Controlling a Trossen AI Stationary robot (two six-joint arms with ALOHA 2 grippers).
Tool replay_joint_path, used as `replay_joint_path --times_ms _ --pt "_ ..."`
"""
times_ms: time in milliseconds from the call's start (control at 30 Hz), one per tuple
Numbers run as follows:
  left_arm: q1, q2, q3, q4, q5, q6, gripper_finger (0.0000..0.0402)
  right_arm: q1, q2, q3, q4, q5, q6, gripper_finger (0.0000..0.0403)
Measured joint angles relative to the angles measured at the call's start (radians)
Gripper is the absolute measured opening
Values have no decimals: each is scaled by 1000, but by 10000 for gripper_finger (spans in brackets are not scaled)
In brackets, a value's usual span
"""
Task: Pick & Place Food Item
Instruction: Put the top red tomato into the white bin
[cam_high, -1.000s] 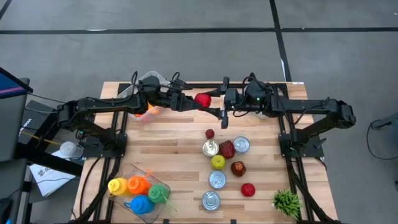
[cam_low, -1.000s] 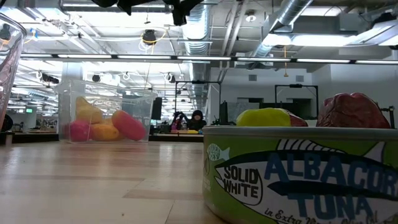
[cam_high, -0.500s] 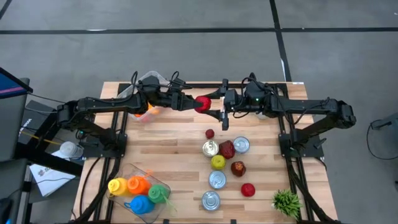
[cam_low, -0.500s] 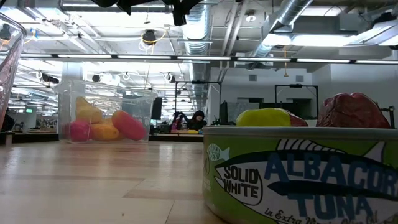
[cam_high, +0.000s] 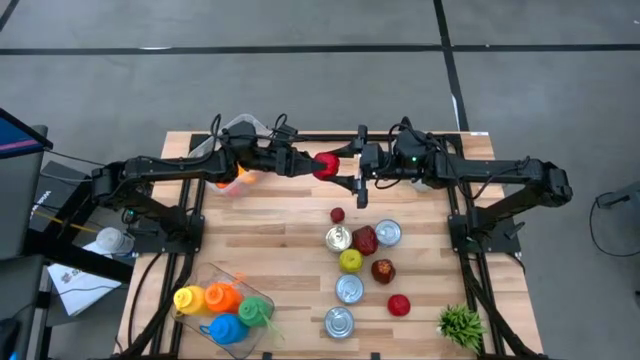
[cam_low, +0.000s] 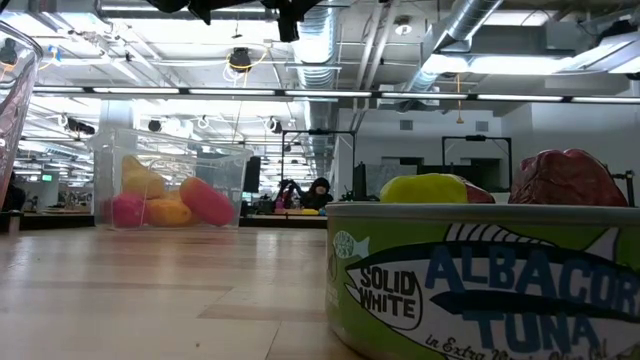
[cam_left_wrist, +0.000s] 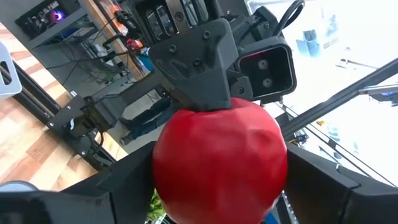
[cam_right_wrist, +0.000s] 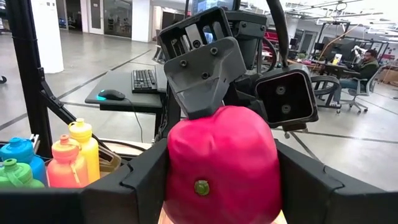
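the red apple hangs in the air above the far part of the table, squarely between the two arms. the right gripper grasps it from the right side, its fingers clamped on the fruit's flanks in the right wrist view. the left gripper comes at it from the opposite side, its fingers spread on both sides of the apple. whether they already press on the skin i cannot tell, so the handover looks, by my judgement, under way but not finished. the two wrists point at each other along one line across the table, with the apple on that line, so neither arm is nearer; the fruit is roundish with no long axis to speak of.

below and nearer the front lie the other items: a group of cans mixed with small red fruit and a yellow one, a clear box of coloured bottles at the front left, and a small green plant at the front right. a clear bin with pink and yellow pieces stands at the far left edge, just behind the left arm.

the surface is pale wood planks, bare under the apple. beyond it is an open office with ceiling pipes, and a person seated far off.
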Motion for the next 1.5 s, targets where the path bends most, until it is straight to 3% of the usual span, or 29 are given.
replay_joint_path --times_ms 167,400,533,700,800,900,1067,1233,1300,1500 --pt "1 0 0 -2 -1 -1 291 1 0 0 -1 36 4 255" --pt "28 0 0 1 2 0 290 2 0 83 -79 70 -5 350" --pt "60 0 0 2 16 2 290 20 0 210 -283 136 -39 381" --pt "149 -11 0 -17 123 57 290 44 -1 377 -546 172 -41 387" --pt "232 -34 2 -97 191 145 290 56 0 463 -683 175 -23 386" --pt "328 -85 -1 -333 199 316 290 69 -2 523 -781 191 -6 384" --pt "450 -195 -1 -688 32 626 289 74 0 537 -868 212 20 384" --pt "480 -296 1 -958 -423 857 289 74 0 537 -921 214 47 384" --pt "481 -300 1 -1045 -550 888 289 74 0 537 -919 214 50 384" --pt "502 -205 0 -1209 -616 888 289 67 0 537 -909 214 50 384"
